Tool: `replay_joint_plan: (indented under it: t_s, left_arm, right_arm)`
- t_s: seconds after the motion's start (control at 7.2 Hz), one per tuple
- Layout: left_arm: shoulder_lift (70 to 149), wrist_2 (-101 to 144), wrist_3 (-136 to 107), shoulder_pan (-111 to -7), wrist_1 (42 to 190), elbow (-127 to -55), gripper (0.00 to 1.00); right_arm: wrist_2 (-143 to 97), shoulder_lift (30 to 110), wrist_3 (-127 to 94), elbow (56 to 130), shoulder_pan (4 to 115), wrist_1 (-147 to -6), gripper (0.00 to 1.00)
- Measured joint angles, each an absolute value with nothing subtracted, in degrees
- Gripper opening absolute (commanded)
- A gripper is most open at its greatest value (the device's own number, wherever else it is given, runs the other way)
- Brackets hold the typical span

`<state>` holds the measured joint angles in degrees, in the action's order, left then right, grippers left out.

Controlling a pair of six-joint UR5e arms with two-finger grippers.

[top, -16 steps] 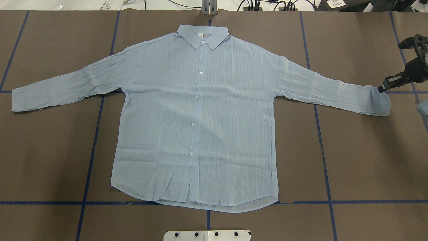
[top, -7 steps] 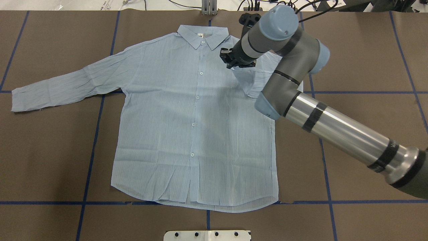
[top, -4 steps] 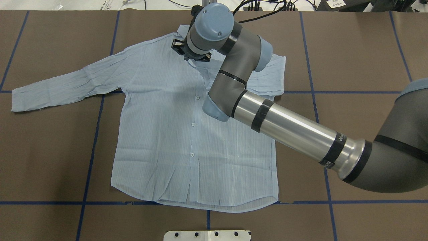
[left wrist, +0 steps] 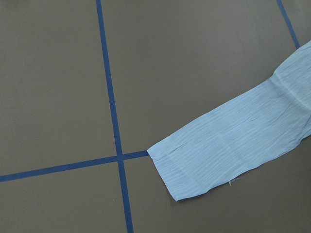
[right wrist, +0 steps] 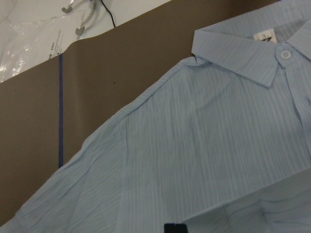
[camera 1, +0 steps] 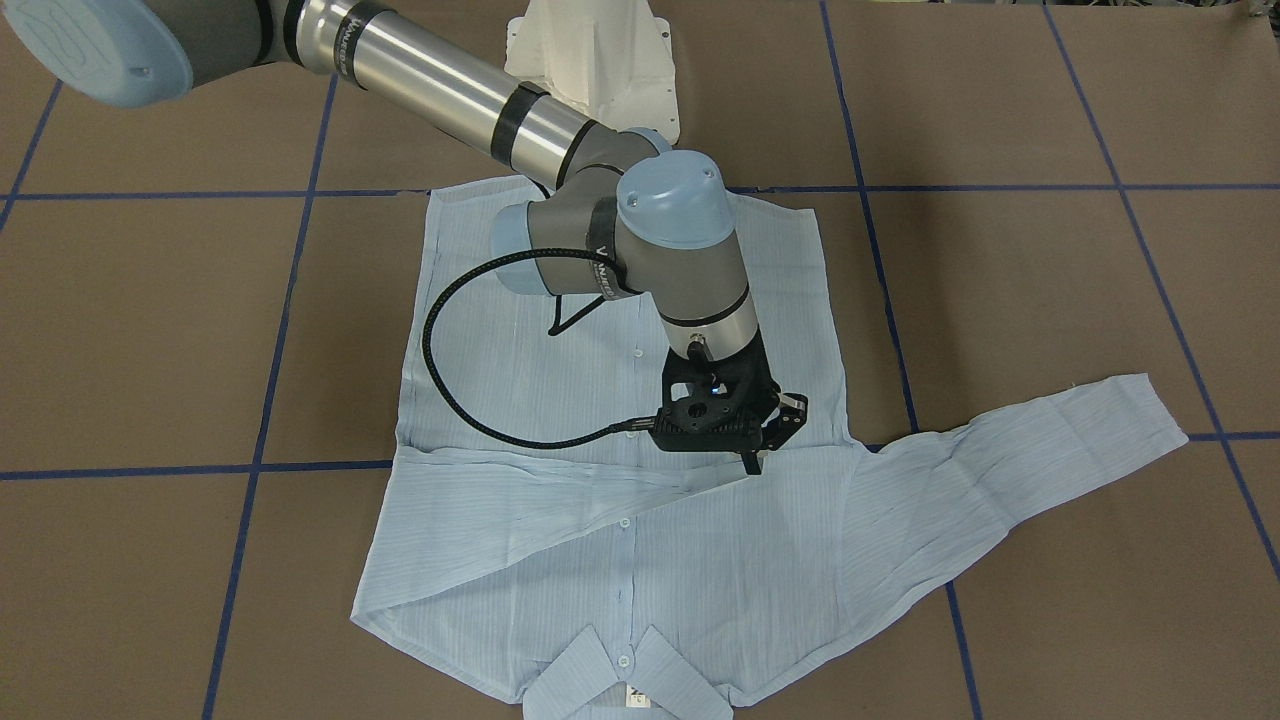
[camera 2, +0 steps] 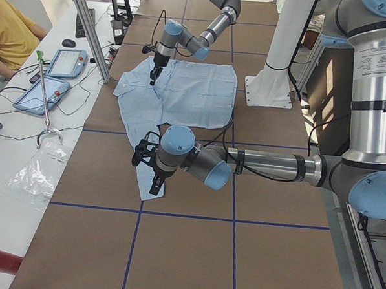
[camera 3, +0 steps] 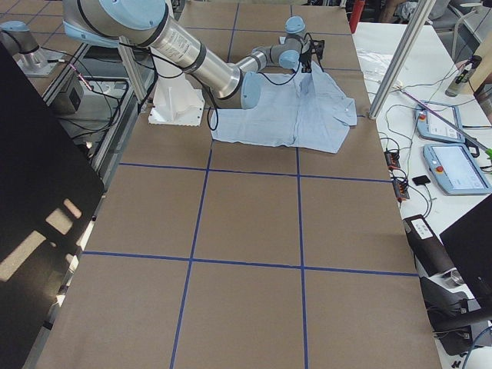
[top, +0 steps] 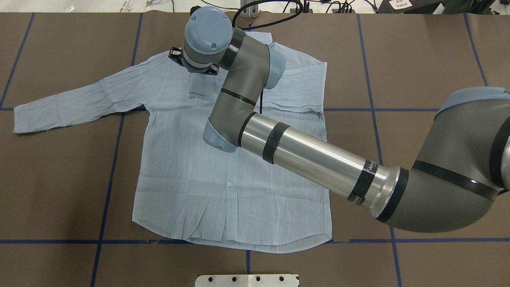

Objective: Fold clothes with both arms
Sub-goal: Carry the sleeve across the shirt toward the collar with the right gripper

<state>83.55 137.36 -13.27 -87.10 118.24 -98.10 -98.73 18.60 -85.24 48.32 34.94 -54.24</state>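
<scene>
The pale-blue striped shirt (top: pixel 223 179) lies flat, buttons up, collar (camera 1: pixel 620 670) at the far edge. My right gripper (camera 1: pixel 752 462) has reached across the chest and is shut on the right sleeve's cuff, near the shirt's left shoulder (top: pixel 194 68). That sleeve lies folded across the upper chest (camera 1: pixel 520 510). The left sleeve (top: pixel 59 107) lies stretched out flat, and its cuff shows in the left wrist view (left wrist: pixel 194 165). My left gripper (camera 2: pixel 154 184) shows only in the exterior left view, above that cuff. I cannot tell whether it is open or shut.
The brown table cover (top: pixel 418 59) carries a grid of blue tape lines (top: pixel 107 191). The white pedestal base (camera 1: pixel 595 60) stands at the robot's edge. Past the far edge are a metal post (top: pixel 249 8), cables, a bench with tablets (camera 2: pixel 64 63) and a person in yellow (camera 2: pixel 11 31).
My right gripper took the right sleeve's cuff at the far right and carried it leftward over the collar area. The sleeve now lies folded across the chest. The left sleeve has not moved.
</scene>
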Motion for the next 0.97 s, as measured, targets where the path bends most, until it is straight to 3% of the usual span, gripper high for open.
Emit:
replay_joint_plan:
  t_s: [0.14,0.28,0.42,0.56,0.97]
  left_arm:
    - [83.57,137.37,-13.27,-87.10,118.27,-98.12,1.00]
    - [83.58,137.37,-13.27,-87.10,118.29,-98.11,1.00]
    - [83.61,137.36,-13.23,-87.07,118.30,-97.93,1.00]
    - [83.64,137.32,-13.20,-87.04,118.28,-97.63,1.00]
    - [84.86,137.20,-13.17,-86.28,118.30,-97.09,1.00]
  right_arm:
    - [-98.11,18.44,-85.37,48.12,34.51,-54.23,0.10]
    - [-97.79,18.41,-85.41,47.99,34.31,-54.23,0.76]
    - [-97.62,18.35,-85.42,47.94,34.21,-54.23,0.90]
    - [-97.41,18.15,-85.61,47.92,34.07,-54.23,0.95]
    - [-95.71,16.36,-88.36,47.90,33.07,-54.30,0.98]
